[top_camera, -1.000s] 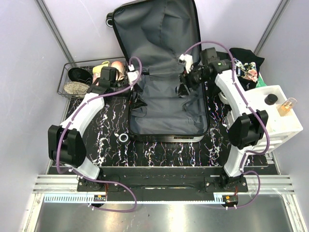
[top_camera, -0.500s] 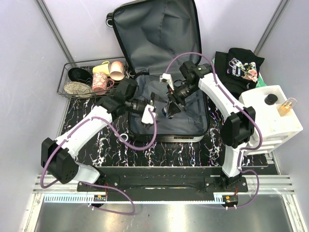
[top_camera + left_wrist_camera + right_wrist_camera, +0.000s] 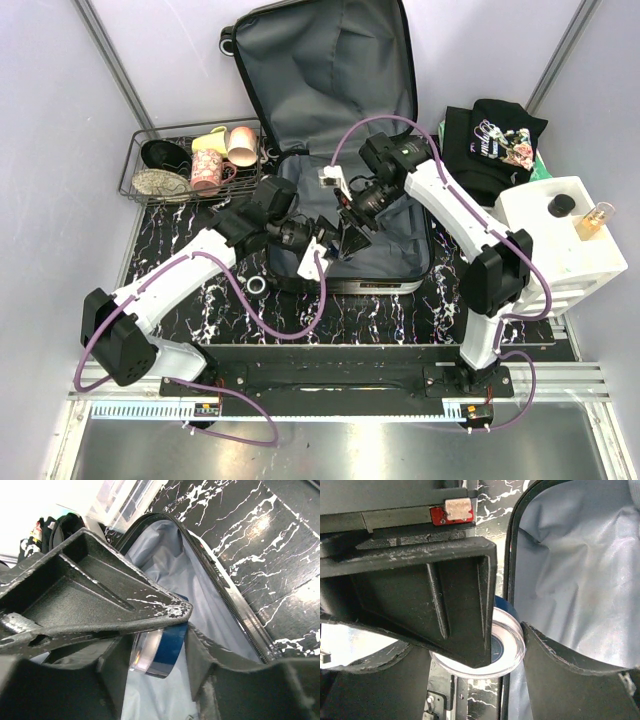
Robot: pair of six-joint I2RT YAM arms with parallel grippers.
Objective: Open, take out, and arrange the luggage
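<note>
Already the hard-shell suitcase with grey lining (image 3: 395, 250) lies open mid-table, lid (image 3: 330, 70) propped upright at the far side, nearly bare. Over its near half the left pincer (image 3: 325, 235) and right pincer (image 3: 352, 230) both straddle a round clear-topped blue tin (image 3: 509, 649); which clamps it I cannot tell, and placing it remains
</note>
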